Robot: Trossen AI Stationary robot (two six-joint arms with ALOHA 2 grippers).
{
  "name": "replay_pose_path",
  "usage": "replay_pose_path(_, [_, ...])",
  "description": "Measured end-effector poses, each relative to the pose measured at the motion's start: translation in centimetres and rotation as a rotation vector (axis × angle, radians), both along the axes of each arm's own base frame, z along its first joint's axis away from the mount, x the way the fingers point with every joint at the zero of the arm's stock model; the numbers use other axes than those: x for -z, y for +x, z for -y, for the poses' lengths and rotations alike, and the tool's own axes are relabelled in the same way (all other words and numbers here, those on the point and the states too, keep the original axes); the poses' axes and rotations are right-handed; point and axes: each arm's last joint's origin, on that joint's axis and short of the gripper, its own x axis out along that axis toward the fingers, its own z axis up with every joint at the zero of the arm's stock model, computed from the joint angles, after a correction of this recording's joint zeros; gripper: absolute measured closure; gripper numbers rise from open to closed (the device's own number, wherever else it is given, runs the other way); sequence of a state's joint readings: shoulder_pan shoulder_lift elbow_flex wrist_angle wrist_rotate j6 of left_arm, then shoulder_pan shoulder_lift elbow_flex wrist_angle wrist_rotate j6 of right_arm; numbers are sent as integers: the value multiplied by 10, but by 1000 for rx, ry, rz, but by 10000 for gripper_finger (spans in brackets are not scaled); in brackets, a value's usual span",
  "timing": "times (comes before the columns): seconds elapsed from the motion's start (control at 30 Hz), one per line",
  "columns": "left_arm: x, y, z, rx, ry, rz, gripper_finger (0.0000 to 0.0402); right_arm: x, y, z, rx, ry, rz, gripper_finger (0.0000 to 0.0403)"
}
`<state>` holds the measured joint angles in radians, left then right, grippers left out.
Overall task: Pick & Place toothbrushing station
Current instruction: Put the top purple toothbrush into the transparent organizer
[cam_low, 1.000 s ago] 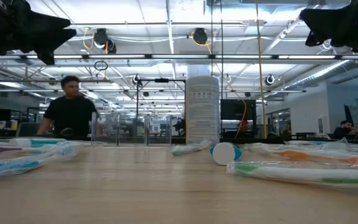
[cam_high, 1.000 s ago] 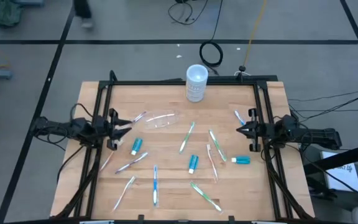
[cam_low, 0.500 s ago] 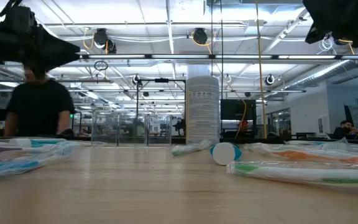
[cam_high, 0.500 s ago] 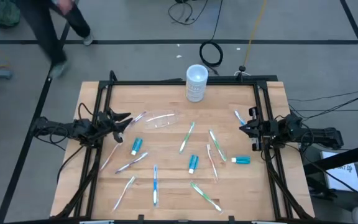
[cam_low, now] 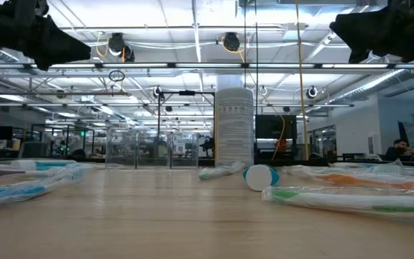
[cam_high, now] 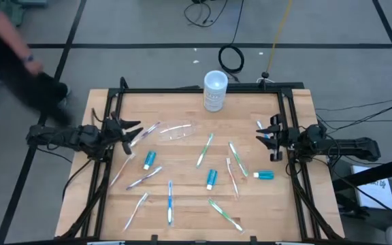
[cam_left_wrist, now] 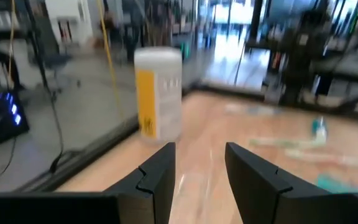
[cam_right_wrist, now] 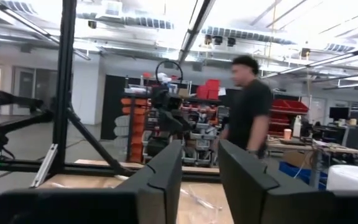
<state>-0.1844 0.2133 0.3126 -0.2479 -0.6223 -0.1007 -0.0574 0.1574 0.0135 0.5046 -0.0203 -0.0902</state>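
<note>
The toothbrushing station, a clear upright-walled holder [cam_high: 176, 131], stands on the wooden table left of its middle. My left gripper [cam_high: 134, 132] hovers open just left of the holder, pointing about level toward it; between its fingers [cam_left_wrist: 197, 171] there is nothing. My right gripper [cam_high: 260, 139] hangs open near the table's right edge, above a toothbrush [cam_high: 262, 128], and touches nothing. Its wrist view shows the empty gap [cam_right_wrist: 200, 168] and the room beyond.
A white canister [cam_high: 214, 90] stands upright at the far edge. Several toothbrushes [cam_high: 204, 150] and toothpaste tubes [cam_high: 149, 159] lie scattered over the middle and near half. A black frame [cam_high: 203, 88] runs along the table's edges. A person [cam_high: 12, 54] moves beyond the far left corner.
My left gripper has tipped up from pointing downward to about level, still open. My right gripper has stayed in place and its fingers have opened. The person has walked from behind the table toward its left. The holder has not moved.
</note>
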Motion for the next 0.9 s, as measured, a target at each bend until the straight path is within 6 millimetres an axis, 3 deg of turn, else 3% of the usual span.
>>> replay_pose_path(0.23, [-13, 14, 4, -2, -149, -343, 257, 0, 0, 0, -5, -1, 0, 298])
replay_pose_path(0.5, [17, 31, 10, -149, -374, -680, 257, 1, 0, 0, -6, 0, -15, 298])
replay_pose_path(0.9, [45, 45, 5, -449, -546, -815, 257, 2, 1, 0, -6, 0, -17, 298])
